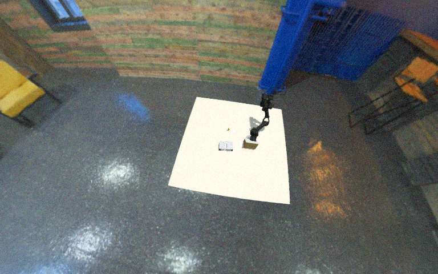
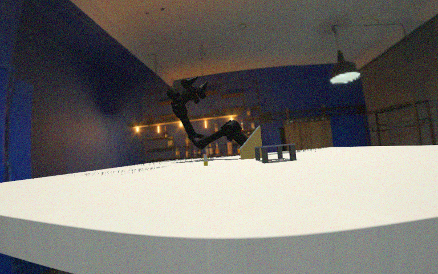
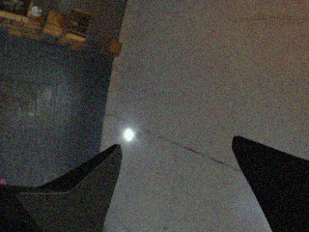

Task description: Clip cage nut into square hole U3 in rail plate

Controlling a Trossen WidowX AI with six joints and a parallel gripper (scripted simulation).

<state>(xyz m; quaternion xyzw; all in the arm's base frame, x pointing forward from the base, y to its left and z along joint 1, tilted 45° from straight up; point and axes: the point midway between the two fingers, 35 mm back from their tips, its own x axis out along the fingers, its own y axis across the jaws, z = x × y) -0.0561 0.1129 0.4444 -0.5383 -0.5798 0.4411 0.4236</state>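
- The desk [image 1: 206, 161] [image 2: 206, 200] lies below the fingers [image 1: 266, 96] [image 2: 199, 81].
- Rail plate [image 1: 225, 145] [image 2: 278, 145] is lower, well apart from them.
- These fingers stand wide, holding nothing.
- Cage nut [image 1: 228, 128] [image 2: 205, 160] (very small) is on desk, below fingers' height.

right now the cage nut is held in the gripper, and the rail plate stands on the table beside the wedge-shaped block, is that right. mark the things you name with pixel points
Not held: the exterior view shows the cage nut [image 1: 228, 129] [image 2: 205, 160] on the table, away from the raised, open gripper [image 2: 197, 81] [image 3: 177, 146]. The rest is right.
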